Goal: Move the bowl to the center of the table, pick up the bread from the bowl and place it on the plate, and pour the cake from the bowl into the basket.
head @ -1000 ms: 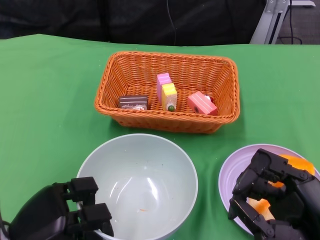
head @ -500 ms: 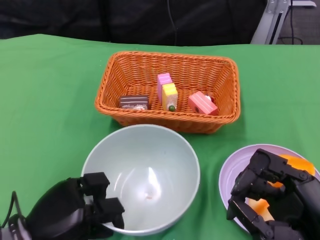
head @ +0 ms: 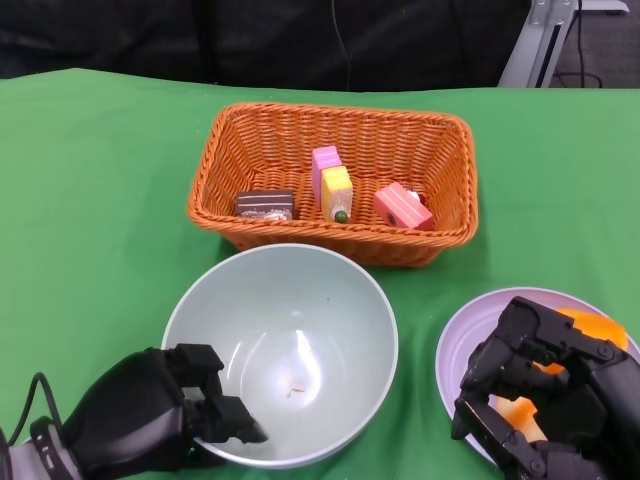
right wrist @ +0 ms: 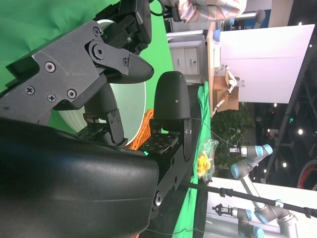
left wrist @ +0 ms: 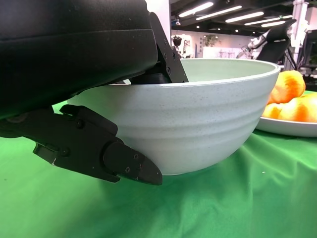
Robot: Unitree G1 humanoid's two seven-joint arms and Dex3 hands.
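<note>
Head view shows the pale green bowl (head: 281,352) upright on the green table (head: 90,200), just in front of the orange wicker basket (head: 335,184) and beside the lilac plate (head: 470,345). The bowl looks empty apart from a crumb; the cake pieces (head: 338,194) already lie in the basket, and orange bread (head: 590,328) sits on the plate.

The left hand (head: 150,410) is at the bowl's near-left rim, with fingers over the edge into the bowl. In the left wrist view, a lower finger (left wrist: 124,163) lies against the bowl's outer wall (left wrist: 198,129), but the hand is opening, with fingers loose inside and outside the rim. The bowl's base appears to rest on the cloth.

Right hand (head: 545,395) hovers over the plate with fingers curled downward; whether they hold the bread beneath cannot be told.

The bowl lies directly ahead and to the right of the left hand, clearly nearer to it than to the right hand. Letting go likely means opening the fingers further and drawing back toward the near-left.
</note>
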